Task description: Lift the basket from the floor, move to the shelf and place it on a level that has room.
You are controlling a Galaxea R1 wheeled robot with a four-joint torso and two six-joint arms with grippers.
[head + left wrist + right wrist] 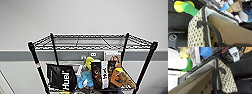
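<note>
The shelf (53, 47), a black wire rack, stands right in front of me against a pale wall. Its top level (90, 42) is a bare wire grid between the post tips. The tier below is crowded with goods. The basket (195, 35), cream woven with a dark rim, shows close in the left wrist view with its dark handle (209, 26) running into my left gripper (218, 44). The right wrist view shows the basket's other end (226, 80), its handle (216, 75) leading into my right gripper (216, 91). Brown cardboard (230, 32) lies inside the basket.
On the cluttered tier stand a black Huel bag (61, 78), a blue pack (85, 78), dark boxes (100, 73) and an orange toy (122, 77). A green cup (189, 8) and a yellow item (178, 6) sit close to the basket's rim.
</note>
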